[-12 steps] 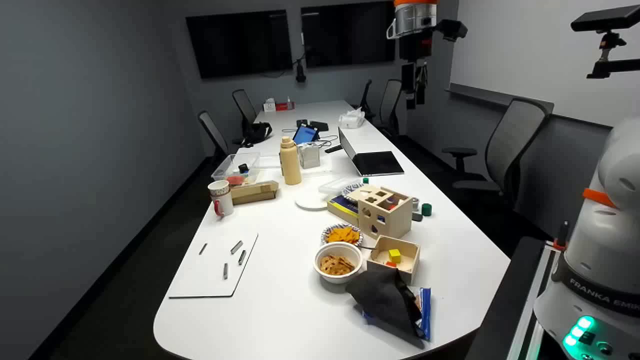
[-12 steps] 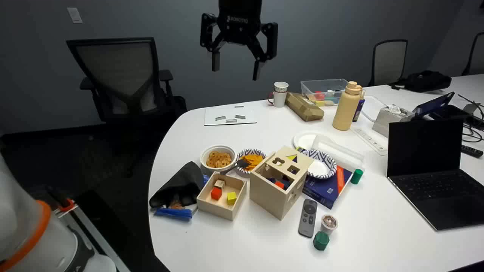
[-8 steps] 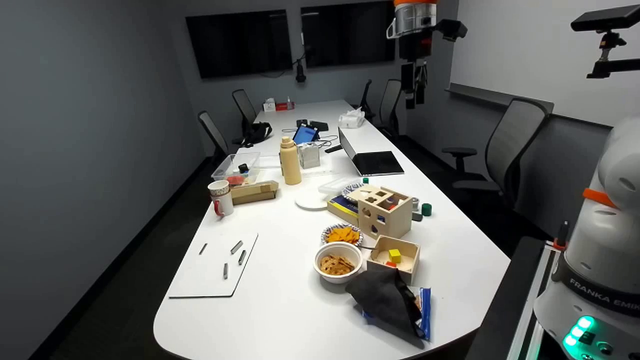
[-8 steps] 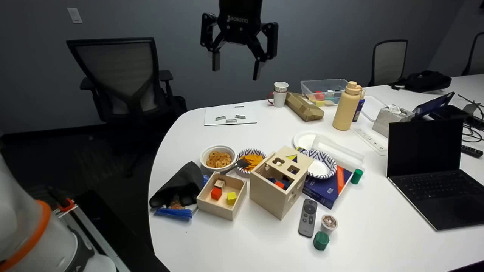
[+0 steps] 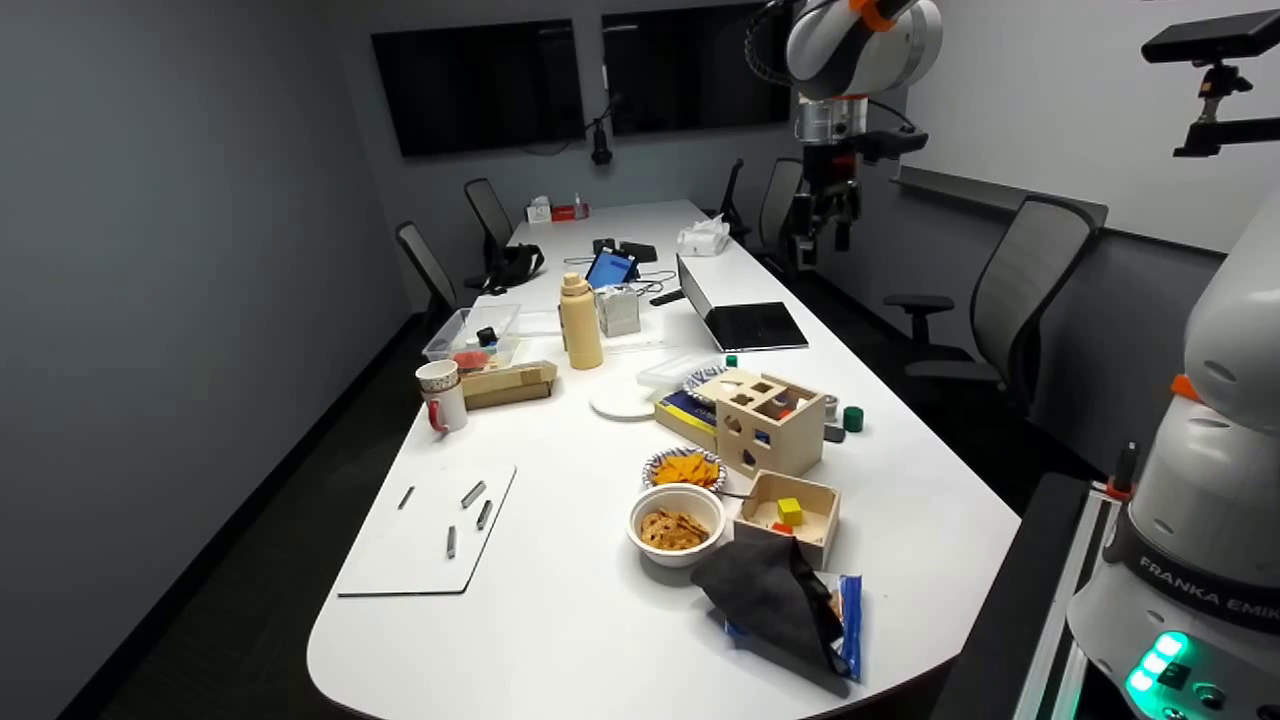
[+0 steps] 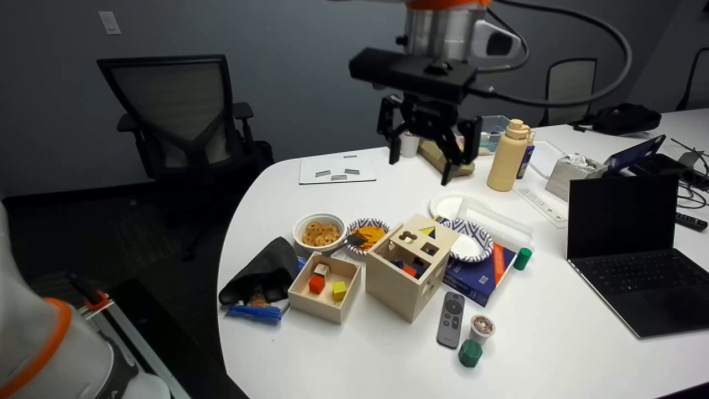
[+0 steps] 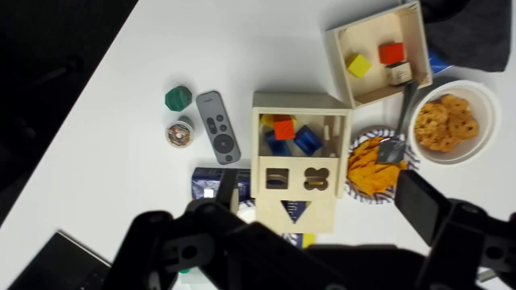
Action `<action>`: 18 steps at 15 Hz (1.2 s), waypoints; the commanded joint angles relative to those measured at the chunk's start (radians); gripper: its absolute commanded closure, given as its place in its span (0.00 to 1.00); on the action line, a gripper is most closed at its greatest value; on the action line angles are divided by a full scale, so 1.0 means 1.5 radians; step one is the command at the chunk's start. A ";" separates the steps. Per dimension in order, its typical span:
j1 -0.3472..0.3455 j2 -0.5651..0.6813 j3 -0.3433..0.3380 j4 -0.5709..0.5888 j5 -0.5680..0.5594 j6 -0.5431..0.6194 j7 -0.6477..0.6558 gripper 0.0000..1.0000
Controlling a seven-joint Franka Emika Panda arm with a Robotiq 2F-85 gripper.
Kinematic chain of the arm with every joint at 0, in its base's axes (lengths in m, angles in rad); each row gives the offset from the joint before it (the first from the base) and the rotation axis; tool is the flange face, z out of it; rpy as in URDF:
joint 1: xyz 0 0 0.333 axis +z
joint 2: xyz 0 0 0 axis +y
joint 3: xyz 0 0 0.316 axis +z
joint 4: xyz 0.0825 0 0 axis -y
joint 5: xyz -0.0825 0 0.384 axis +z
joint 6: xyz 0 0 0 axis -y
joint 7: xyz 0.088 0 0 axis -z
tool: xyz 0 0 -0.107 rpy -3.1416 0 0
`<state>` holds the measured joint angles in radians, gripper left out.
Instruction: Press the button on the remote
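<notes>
My gripper [image 6: 421, 166] hangs in the air above the white table [image 6: 288, 354], pointing down, its two fingers [image 7: 421, 206] spread well apart. The remote [image 7: 211, 108] lies flat on the table with its buttons [image 7: 223, 143] facing up, well below the gripper; I get the whole of it in my wrist view, while in an exterior view only its end [image 5: 834, 434] shows past the box [image 5: 800, 445]. Just beside the remote, on the side away from the box, I see a small cup [image 6: 482, 328] and a green block [image 6: 470, 353], each with a thin gap to it. The box stands next to the remote on its other side, the lid [image 7: 297, 177] covering part of the top and jutting past an edge; red and blue blocks [image 7: 284, 128] show inside. A tray [image 6: 316, 306] with three cubes [image 6: 317, 284] sits by the box's corner; I can't tell whether the two touch. Further along are a bowl [image 7: 485, 121] of cookies [image 7: 445, 123] and a plate [image 6: 366, 222] of chips [image 7: 371, 171], a black utensil's [image 7: 391, 151] head on the chips. The laptop [image 6: 623, 219] stands open, well apart.
</notes>
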<state>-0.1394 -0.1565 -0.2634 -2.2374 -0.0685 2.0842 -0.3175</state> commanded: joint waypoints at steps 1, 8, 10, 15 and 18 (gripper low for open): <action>-0.043 0.118 -0.026 0.035 0.030 0.103 -0.003 0.00; -0.133 0.341 0.013 0.139 0.202 0.206 -0.054 0.00; -0.150 0.380 0.026 0.167 0.219 0.206 -0.022 0.25; -0.164 0.441 0.039 0.204 0.216 0.245 0.059 0.58; -0.161 0.461 0.045 0.213 0.218 0.251 0.112 0.83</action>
<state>-0.3680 0.4971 -0.2192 -1.9546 0.2391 2.4513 -0.2200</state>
